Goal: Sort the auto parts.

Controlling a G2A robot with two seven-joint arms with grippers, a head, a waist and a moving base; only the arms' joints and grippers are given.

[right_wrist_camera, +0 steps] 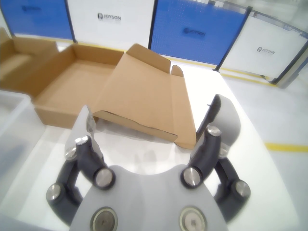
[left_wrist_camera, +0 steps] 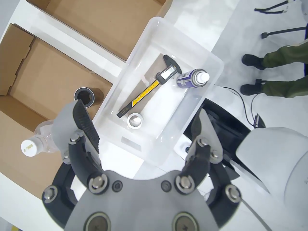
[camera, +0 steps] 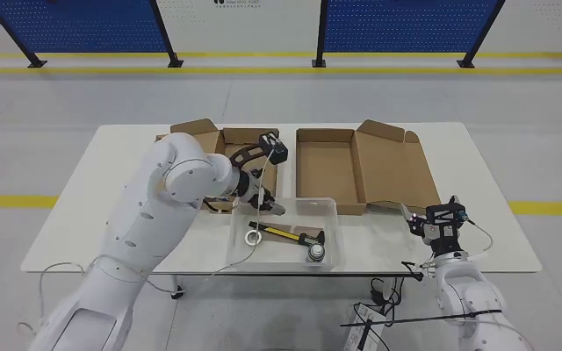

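A clear plastic bin (left_wrist_camera: 157, 23) holds a yellow and black caliper (left_wrist_camera: 146, 92), a purple spray can (left_wrist_camera: 190, 78) and a small white ring (left_wrist_camera: 135, 120). My left gripper (left_wrist_camera: 142, 123) hangs open above the bin's end nearest the left cardboard box (left_wrist_camera: 48, 73), with nothing between its fingers. That box holds a dark cylinder (left_wrist_camera: 85, 96) and a clear bottle with a white cap (left_wrist_camera: 36, 143). From above, the left gripper (camera: 268, 204) sits at the bin (camera: 329, 204) edge. My right gripper (right_wrist_camera: 151, 114) is open and empty, high over the table's right front (camera: 420, 219).
A second cardboard box (camera: 325, 167) stands open and empty behind the bin, its lid flap (right_wrist_camera: 149, 97) lying flat towards the right gripper. A person's legs (left_wrist_camera: 276, 73) stand on the floor past the table's front edge. Blue fence panels stand far behind.
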